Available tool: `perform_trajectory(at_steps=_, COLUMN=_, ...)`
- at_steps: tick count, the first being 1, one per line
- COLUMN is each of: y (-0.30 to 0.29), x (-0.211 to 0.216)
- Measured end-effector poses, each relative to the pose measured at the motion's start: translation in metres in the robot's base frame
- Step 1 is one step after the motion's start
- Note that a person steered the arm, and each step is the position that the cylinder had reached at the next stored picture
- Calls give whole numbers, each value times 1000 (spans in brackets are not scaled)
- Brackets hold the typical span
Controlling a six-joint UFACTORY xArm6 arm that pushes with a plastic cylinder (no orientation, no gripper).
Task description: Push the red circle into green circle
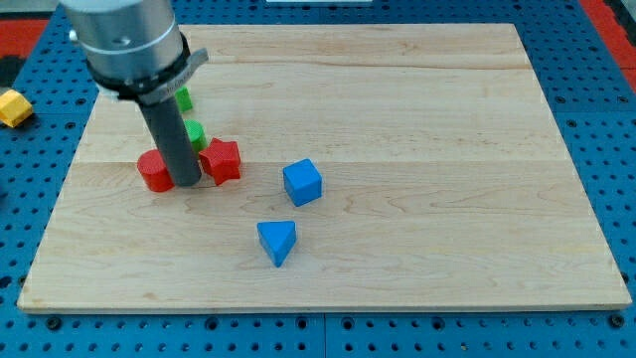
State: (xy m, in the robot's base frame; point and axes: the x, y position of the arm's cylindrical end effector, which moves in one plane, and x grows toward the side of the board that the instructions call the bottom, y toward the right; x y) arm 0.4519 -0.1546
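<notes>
Two circles near desk (417, 119) left edge: red circle (153, 172) just left of my tip (186, 183), green circle (196, 132) close above, partly hidden. No hand fitted, only a rod. Contact unclear; push seemingly unfinished.

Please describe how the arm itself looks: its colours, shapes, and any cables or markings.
A wide grey cylinder enters at the view's top left, ending in a darker collar with a small tab on its right. Below hangs a straight dark grey rod; my tip is blunt. No cables or markings show.
</notes>
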Motion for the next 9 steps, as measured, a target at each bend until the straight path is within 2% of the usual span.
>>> perform_trajectory(at_steps=2, y=-29, x=26)
perform_trajectory(at_steps=3, y=-92, x=14)
perform_trajectory(at_steps=4, y=-80, x=-14)
perform_trajectory(at_steps=5, y=-78, x=-15)
perform_trajectory(at_steps=8, y=-72, x=7)
perform_trajectory(at_steps=9, y=-50, x=21)
